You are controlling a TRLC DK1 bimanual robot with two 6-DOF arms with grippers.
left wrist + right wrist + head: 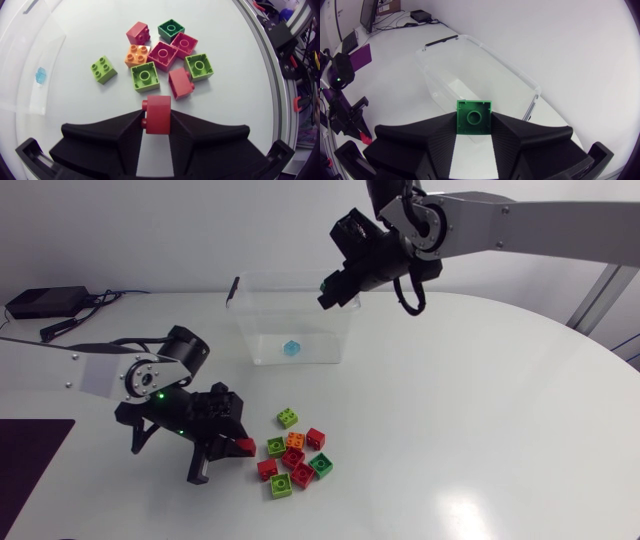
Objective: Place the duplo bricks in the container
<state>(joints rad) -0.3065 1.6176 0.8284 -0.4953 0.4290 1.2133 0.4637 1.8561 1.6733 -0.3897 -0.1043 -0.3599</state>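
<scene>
Two flat-side pinches are held: red brick [158, 114] in left gripper [156, 122], green brick [474, 117] in right gripper [474, 123]; both judged light, rigid, slick.

We see a white table [480, 430], rounded along its right edge. At the far left corner we mark a black box [45, 302], with black cables [70, 324] lying just beside it on the tabletop. At the near left corner there is a dark purple mat [25, 455], lying flat, only partly in view. The right wrist view shows mat and box well apart.
</scene>
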